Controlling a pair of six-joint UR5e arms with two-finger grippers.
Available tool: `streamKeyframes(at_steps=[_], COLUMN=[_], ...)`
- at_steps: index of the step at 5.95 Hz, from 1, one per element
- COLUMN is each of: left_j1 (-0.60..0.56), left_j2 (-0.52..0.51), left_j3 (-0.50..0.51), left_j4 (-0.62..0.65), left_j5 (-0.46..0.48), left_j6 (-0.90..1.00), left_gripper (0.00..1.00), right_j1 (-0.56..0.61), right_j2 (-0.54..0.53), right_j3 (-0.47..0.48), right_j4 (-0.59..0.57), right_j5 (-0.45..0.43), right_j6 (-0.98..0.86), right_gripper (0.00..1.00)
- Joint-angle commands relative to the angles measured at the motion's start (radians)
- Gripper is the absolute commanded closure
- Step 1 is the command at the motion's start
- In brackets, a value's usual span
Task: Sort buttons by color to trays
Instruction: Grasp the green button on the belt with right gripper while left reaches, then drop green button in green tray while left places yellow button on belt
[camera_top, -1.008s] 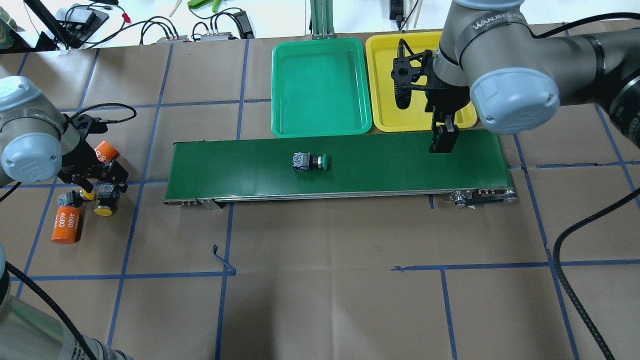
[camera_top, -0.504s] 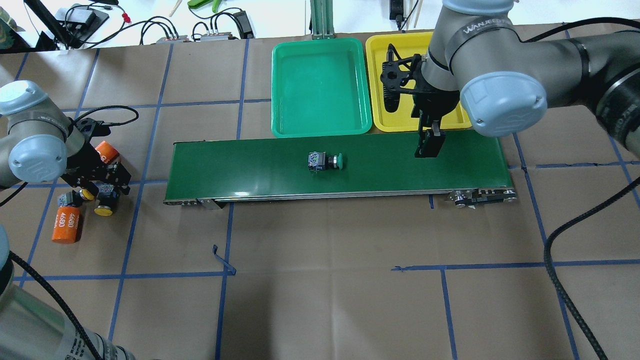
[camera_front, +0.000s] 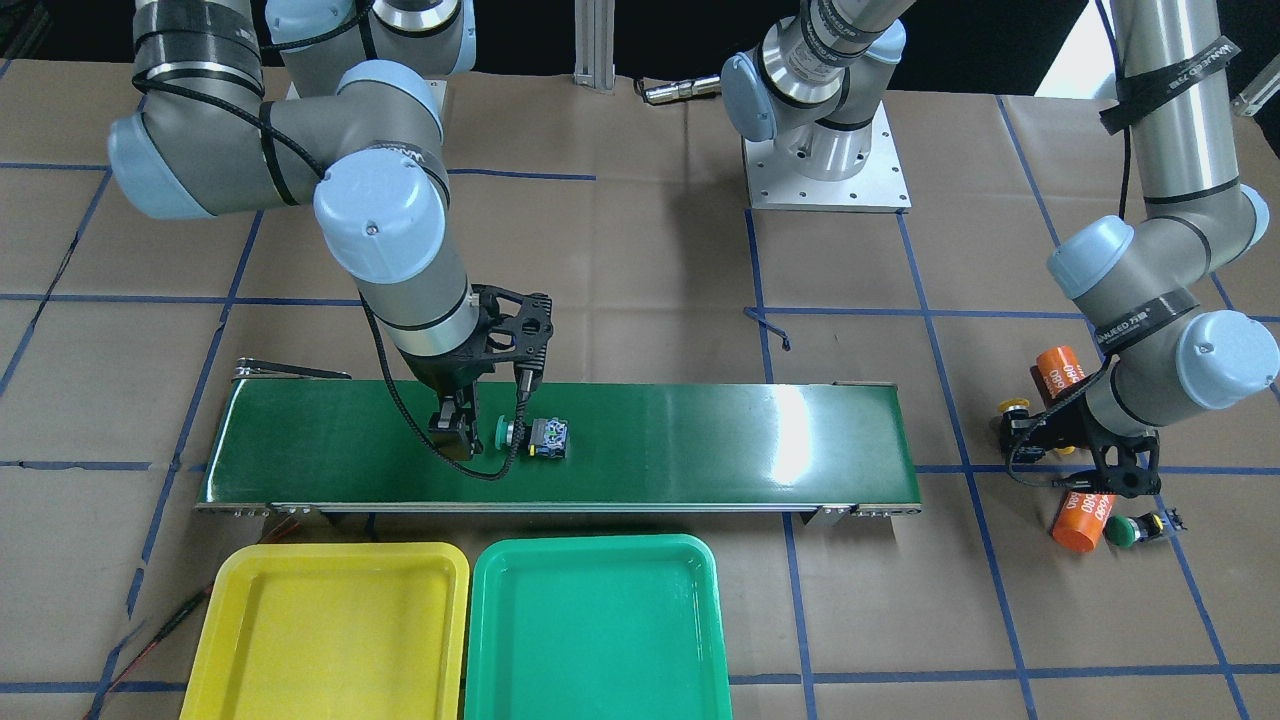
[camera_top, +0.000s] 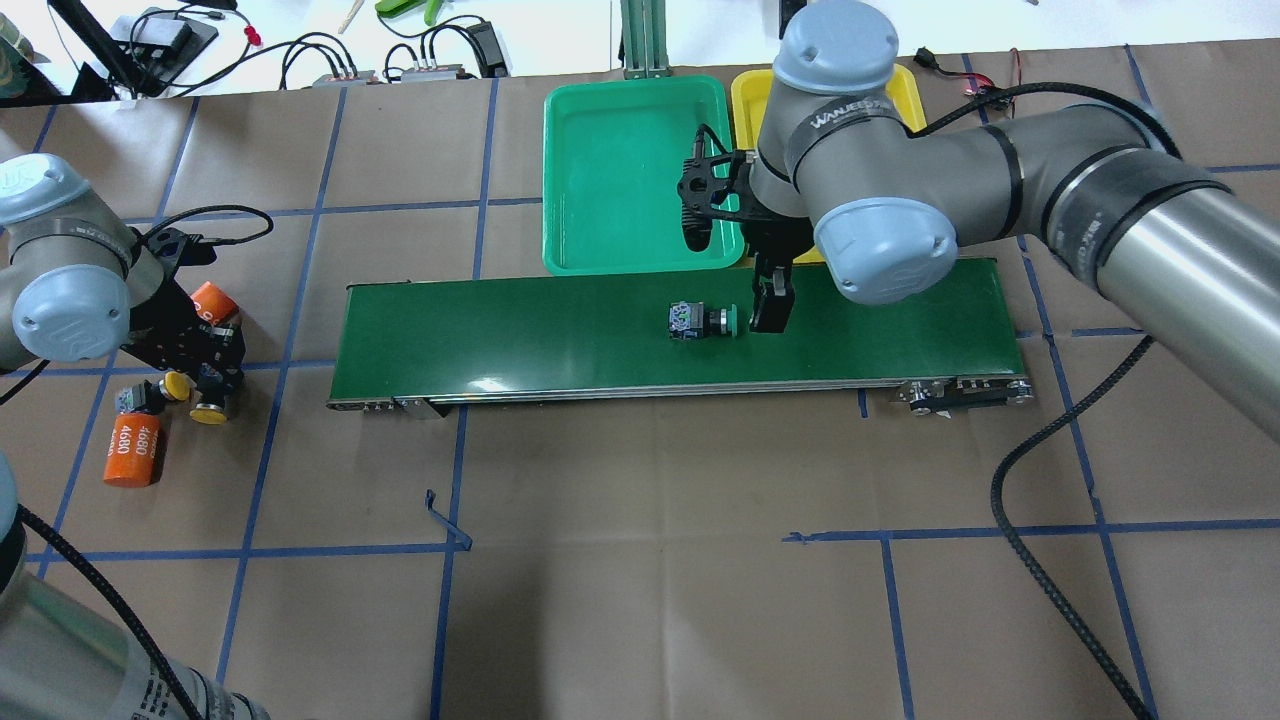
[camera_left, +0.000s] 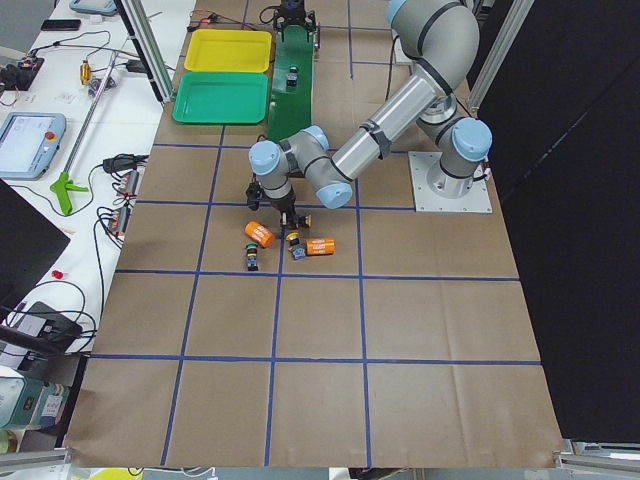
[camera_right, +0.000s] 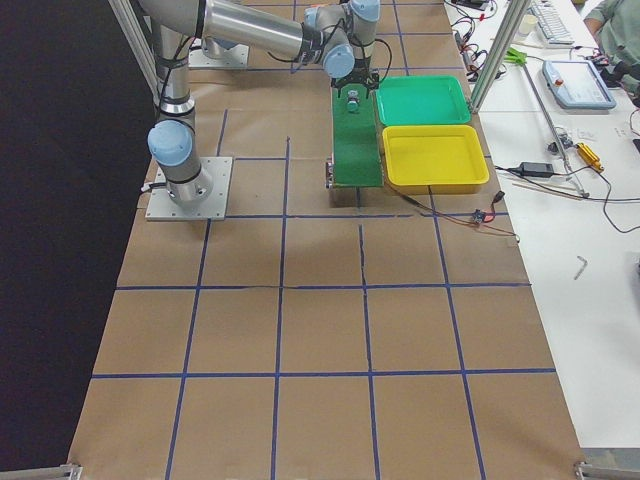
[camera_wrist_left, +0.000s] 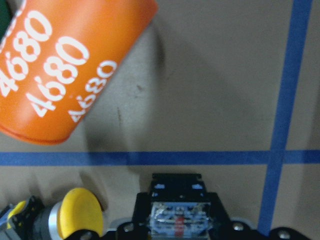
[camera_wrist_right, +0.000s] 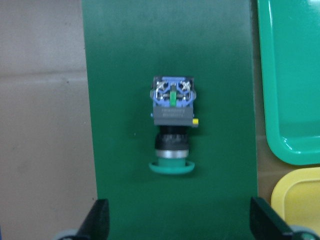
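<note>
Hovering right gripper (camera_top: 772, 310): gaping wide, holding nothing, lining up to grasp.
Green button (camera_top: 700, 321): lying sideways on the conveyor belt (camera_top: 480, 330) near its matching green tray (camera_top: 640, 263).
Left gripper (camera_top: 212, 378): apparently pinching a yellow button (camera_top: 208, 414), likely for feeding the belt.

yellow tray (camera_top: 908, 90), table's far edge: mostly behind right arm (camera_top: 880, 215) | left gripper (camera_wrist_left: 179, 229): cropped at frame bottom, hold on button (camera_wrist_left: 176, 200) unreadable | orange cylinder (camera_wrist_left: 65, 65): cropped top-left
</note>
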Motion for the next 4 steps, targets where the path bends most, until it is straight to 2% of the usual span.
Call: streamKeyframes(at_steps=[1,2,3,4], left_j1=[-0.043,-0.087,-0.116,-0.162], left_j2=[0.070,0.093,0.100,0.104], left_j3=[0.014,0.022,0.037,0.057], left_j4=[0.003,0.005,0.005,0.006], left_j5=[-0.011,-0.013,-0.031,-0.058], left_j6=[0.215,0.423,0.609,0.721], left_gripper=[0.99,0.97,1.00,1.00], right_j1=[0.019,-0.003,-0.045,-0.081], right_j2=[0.077,0.078,0.068,0.066], right_j3=[-0.002,0.011,0.014,0.043], right_j4=[-0.053,-0.052,-0.037,-0.029], right_j5=[-0.023,-0.058,-0.060,-0.063], right_j6=[0.020,-0.039,-0.093,-0.100], right_gripper=[0.00,0.00,0.00,0.05])
